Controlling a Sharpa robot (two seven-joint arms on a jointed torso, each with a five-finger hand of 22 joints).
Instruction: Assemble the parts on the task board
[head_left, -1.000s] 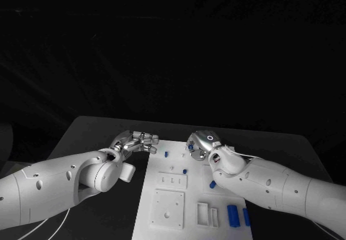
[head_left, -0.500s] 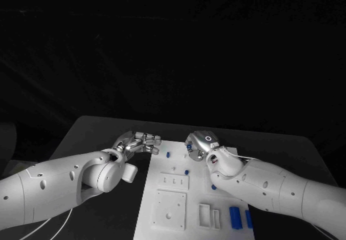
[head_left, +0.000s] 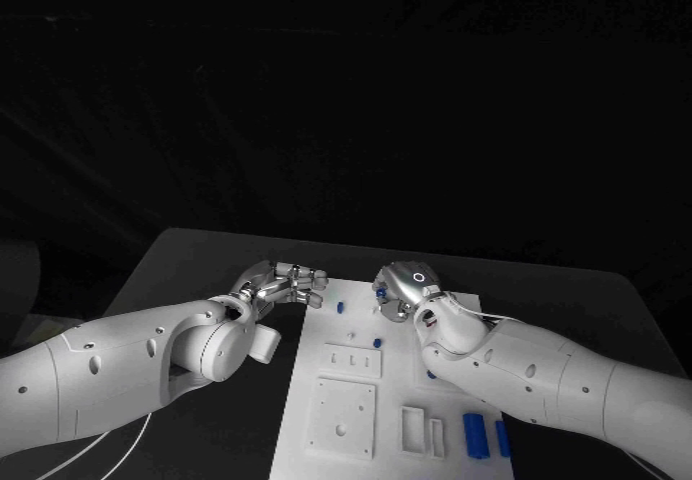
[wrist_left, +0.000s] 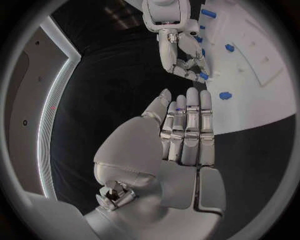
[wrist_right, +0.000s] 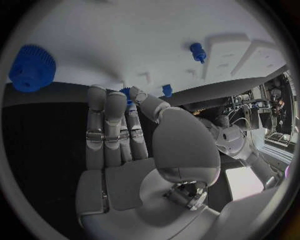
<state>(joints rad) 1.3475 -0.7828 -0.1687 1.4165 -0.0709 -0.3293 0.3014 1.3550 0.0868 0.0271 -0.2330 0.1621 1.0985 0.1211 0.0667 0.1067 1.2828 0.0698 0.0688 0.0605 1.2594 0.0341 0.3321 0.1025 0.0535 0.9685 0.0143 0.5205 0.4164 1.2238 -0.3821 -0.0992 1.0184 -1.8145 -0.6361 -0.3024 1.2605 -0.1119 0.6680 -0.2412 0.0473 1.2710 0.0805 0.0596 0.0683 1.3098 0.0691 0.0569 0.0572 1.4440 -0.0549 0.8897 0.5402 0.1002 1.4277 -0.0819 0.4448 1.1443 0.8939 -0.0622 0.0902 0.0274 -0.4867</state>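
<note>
The white task board (head_left: 335, 405) lies in the middle of the black table. At its far end my right hand (head_left: 401, 291) pinches a small blue part (wrist_right: 127, 92) between thumb and fingertips; the left wrist view shows that part (wrist_left: 203, 76) just above the board (wrist_left: 262, 55). My left hand (head_left: 286, 282) hovers beside the board's far left corner, close to the right hand, fingers straight and side by side (wrist_left: 187, 127), with nothing plainly in them. A blue gear (wrist_right: 31, 67) and blue pegs (wrist_right: 197, 51) sit on the board (wrist_right: 112, 35).
More blue parts are on the board: a peg (head_left: 335, 308) near the left hand, another peg (head_left: 375, 342), and two long pieces (head_left: 475, 436) at the near right. White raised blocks (head_left: 346, 360) stand along the board's middle. Black table (head_left: 188, 265) surrounds the board.
My left hand has held its place. The right hand holds its place with the blue part.
</note>
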